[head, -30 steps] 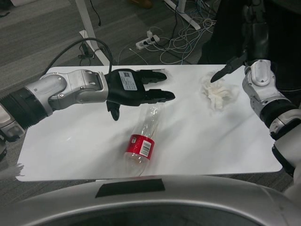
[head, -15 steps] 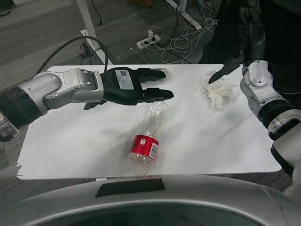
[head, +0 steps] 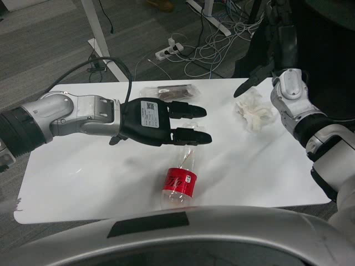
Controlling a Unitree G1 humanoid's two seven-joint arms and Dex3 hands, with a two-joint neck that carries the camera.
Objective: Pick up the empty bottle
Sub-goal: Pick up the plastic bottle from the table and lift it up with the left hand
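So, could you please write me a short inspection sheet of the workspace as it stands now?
Surface: white rectangular table.
Job's things: clear plastic bottle with red label lying on its side, not held.
Clutter: crumpled white tissue at far right; clear-wrapped brown packet at the far edge.
Hands: left hand open above the bottle's neck end; right hand beside the tissue, state unclear.
Cables: tangled wires and white power strip on the floor.
Surroundings: grey carpet.

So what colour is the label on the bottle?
Red with white lettering, on the clear bottle lying on the table; head view shows it.
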